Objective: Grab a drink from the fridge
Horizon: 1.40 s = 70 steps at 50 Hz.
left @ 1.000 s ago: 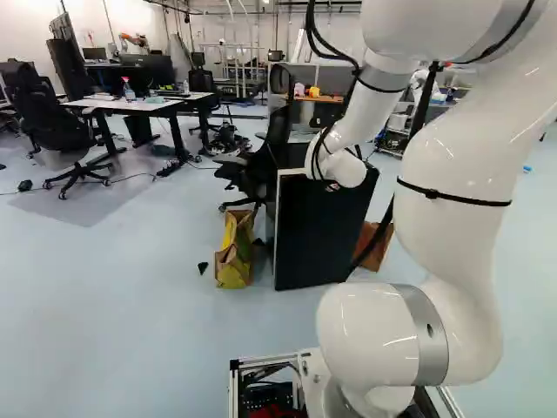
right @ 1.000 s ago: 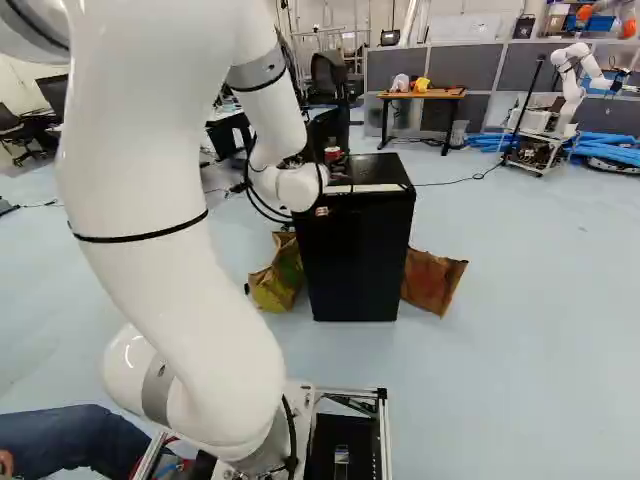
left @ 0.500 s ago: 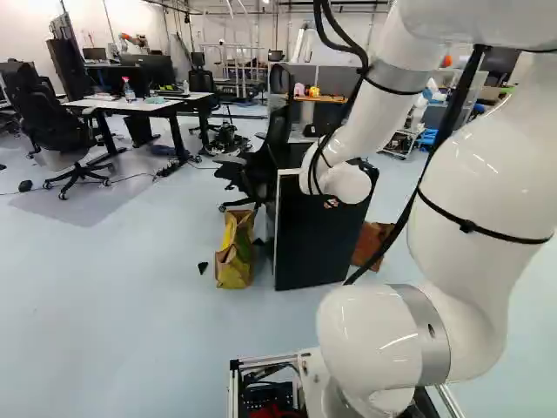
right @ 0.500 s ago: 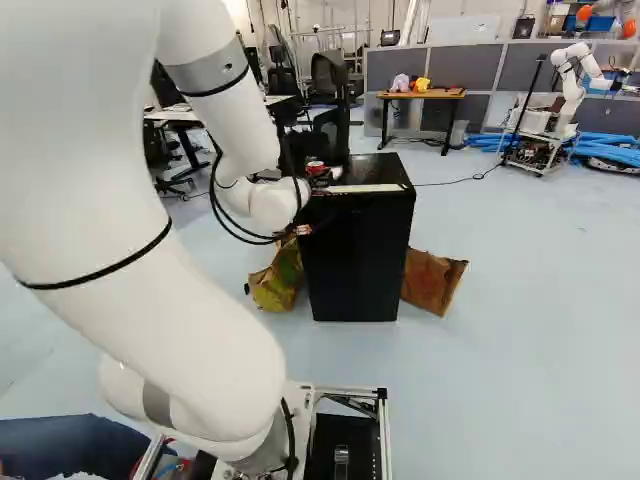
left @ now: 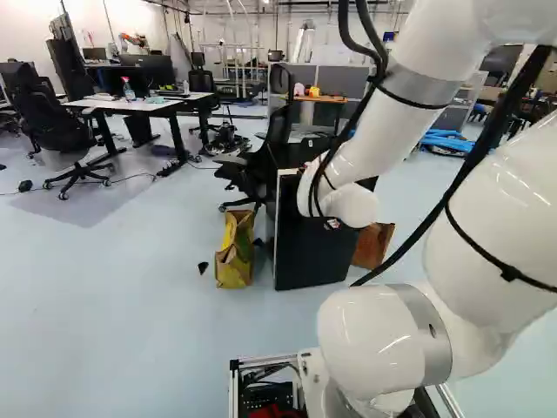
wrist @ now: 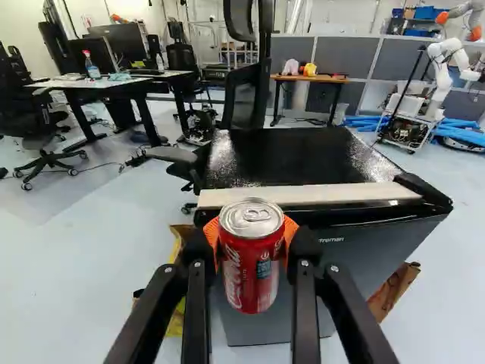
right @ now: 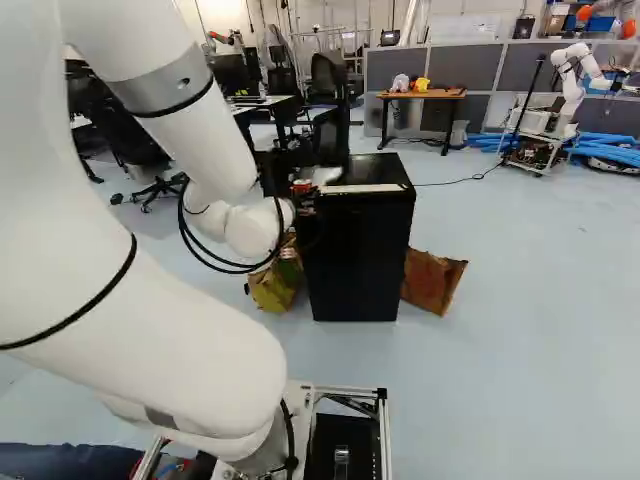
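Cylindrical red metal can (wrist: 248, 265) sits clamped between 2 fingers (wrist: 305, 247).

I log the can (wrist: 239, 282) as red, white lettering, small bluish patch (wrist: 264, 268), silver lid (wrist: 252, 215). My gripper (right: 304, 192): black, pads (wrist: 212, 233) orange. My arm (right: 140, 310): glossy white, grey bands (left: 425, 322), thin black straps (right: 110, 285). Fridge (right: 357, 260): black, shiny top with whitish speckle, front reads grey in my wrist view; strip (wrist: 311, 195) along the top's edge cream. One bag (left: 233, 261) yellow-green with brown, the other bag (right: 432, 282) plain reddish brown. I mark floor (right: 540, 330) pale blue, chair (left: 52, 131) black, desk top (left: 130, 105) white, partition (wrist: 339, 57) grey, tubes (right: 610, 153) bright blue.
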Tool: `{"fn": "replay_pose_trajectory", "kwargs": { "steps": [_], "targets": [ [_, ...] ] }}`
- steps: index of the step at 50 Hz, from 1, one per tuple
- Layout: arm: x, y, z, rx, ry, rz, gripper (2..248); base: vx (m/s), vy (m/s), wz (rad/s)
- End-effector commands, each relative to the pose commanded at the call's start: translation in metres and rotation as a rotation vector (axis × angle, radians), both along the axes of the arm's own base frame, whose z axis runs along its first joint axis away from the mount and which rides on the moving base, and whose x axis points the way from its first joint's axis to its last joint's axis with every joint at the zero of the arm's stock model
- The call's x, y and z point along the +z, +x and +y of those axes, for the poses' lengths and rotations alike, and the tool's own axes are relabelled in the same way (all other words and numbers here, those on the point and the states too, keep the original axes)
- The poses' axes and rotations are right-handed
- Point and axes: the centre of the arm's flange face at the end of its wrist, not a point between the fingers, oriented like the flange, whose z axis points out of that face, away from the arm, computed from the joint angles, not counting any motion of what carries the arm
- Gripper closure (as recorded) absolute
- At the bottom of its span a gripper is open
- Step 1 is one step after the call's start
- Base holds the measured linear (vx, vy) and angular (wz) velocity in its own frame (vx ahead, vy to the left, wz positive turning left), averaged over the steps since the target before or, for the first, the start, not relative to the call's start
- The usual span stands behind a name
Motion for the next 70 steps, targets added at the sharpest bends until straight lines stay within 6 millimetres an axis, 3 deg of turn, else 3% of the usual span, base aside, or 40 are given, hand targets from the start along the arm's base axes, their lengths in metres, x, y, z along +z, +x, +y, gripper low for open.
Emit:
{"fn": "replay_pose_trajectory", "kwargs": {
  "steps": [32,70],
  "targets": [
    [-0.016,-0.047,0.011,0.023,0.006,0.039,150,0.000,0.000,0.000],
    [-0.019,-0.054,0.012,0.026,0.007,0.044,150,0.000,0.000,0.000]
  ]
}}
